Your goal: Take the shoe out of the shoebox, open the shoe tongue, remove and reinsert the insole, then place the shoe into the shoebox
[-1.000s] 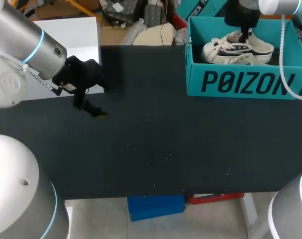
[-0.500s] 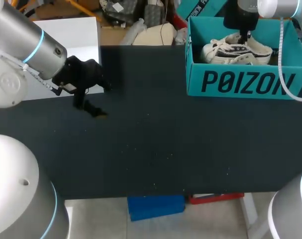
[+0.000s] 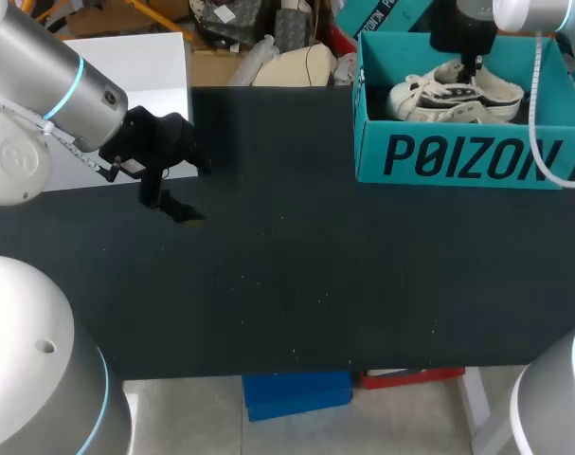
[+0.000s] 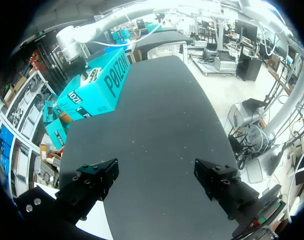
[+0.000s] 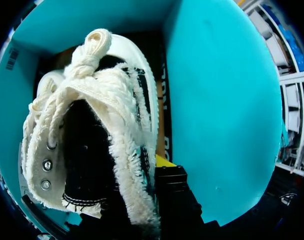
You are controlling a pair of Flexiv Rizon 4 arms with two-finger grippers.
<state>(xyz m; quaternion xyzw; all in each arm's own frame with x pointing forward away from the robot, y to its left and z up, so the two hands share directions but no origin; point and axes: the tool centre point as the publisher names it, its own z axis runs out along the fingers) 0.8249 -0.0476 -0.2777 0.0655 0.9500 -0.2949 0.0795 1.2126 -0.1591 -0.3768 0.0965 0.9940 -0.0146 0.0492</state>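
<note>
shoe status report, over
Left gripper open, empty, over the table. Right gripper shut on shoe at its collar, inside the shoebox. Only the box walls in the way.

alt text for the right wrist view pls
A cream sneaker with frayed trim and a dark lining lies inside a teal shoebox, filling most of the view. The right tool sits at the sneaker's collar, its grip unclear.

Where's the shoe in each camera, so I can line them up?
Head view: shoe in the teal shoebox, under the right gripper.
Left wrist view: a pale sliver atop the shoebox, far ahead of the left gripper.
Right wrist view: shoe close up, inside the shoebox.
Shared landmark: the teal shoebox.
</note>
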